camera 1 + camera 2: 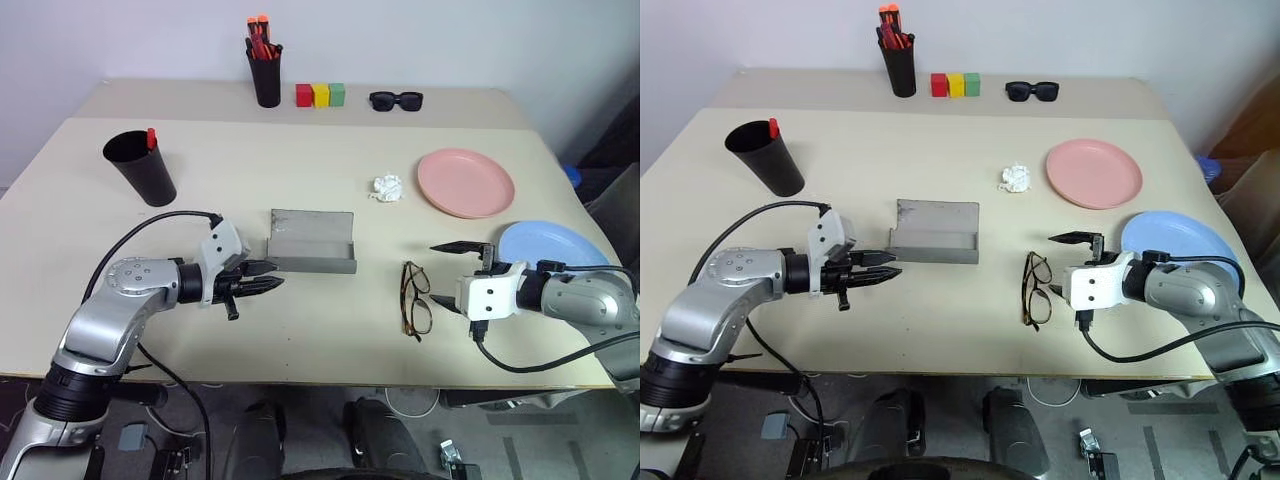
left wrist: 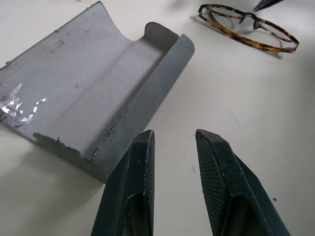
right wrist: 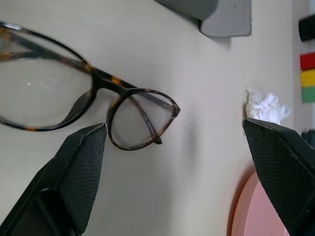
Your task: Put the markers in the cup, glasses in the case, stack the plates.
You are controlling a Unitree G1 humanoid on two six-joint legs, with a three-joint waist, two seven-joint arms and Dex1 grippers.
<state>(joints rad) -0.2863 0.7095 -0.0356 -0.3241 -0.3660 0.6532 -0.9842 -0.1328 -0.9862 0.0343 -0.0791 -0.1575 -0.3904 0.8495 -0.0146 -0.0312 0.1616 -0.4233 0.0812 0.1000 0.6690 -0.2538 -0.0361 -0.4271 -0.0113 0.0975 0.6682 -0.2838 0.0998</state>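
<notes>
The grey case (image 1: 312,242) lies open at the table's middle, its lid flat. My left gripper (image 1: 272,275) hovers just left of the case's near corner, its fingers (image 2: 140,172) narrowly open with nothing between them. The tortoiseshell glasses (image 1: 415,298) lie folded to the right of the case. My right gripper (image 1: 440,277) stands wide open right beside the glasses (image 3: 88,98), apart from them. The black cup (image 1: 142,167) stands at the far left with a red marker tip (image 1: 151,137) sticking out. The pink plate (image 1: 465,182) and the blue plate (image 1: 555,243) lie apart at the right.
A crumpled white paper ball (image 1: 387,187) lies between the case and the pink plate. At the back stand a black pen holder (image 1: 266,75) with red-orange pens, three coloured blocks (image 1: 320,95) and black sunglasses (image 1: 396,100).
</notes>
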